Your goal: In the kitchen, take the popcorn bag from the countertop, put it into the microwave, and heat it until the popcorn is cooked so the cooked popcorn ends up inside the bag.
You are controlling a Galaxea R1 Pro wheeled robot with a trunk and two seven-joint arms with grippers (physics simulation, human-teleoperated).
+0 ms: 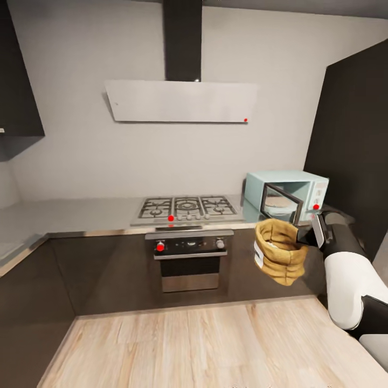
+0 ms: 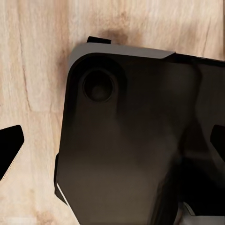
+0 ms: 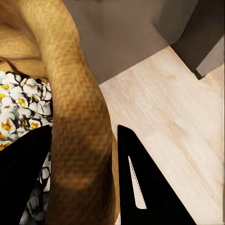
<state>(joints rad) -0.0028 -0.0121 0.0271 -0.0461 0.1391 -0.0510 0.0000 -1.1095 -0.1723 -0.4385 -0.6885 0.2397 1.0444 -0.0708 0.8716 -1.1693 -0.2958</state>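
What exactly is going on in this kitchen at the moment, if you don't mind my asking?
The robot's right gripper is clamped on the rolled rim of the popcorn bag, holding it in the air in front of the dark cabinets. White popped kernels show inside the bag. The microwave sits on the countertop with its door open.

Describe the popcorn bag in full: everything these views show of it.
The popcorn bag is a tan-brown sack of coarse, burlap-like weave with a thick rolled rim and creased sides. It hangs in the air in front of the dark cabinets, below and in front of the microwave, whose door stands open. It is tilted, its mouth open. The right claw grips its rim, one finger inside and one outside. The right wrist view shows white, yellow-centred popped popcorn inside. Nothing else touches it.
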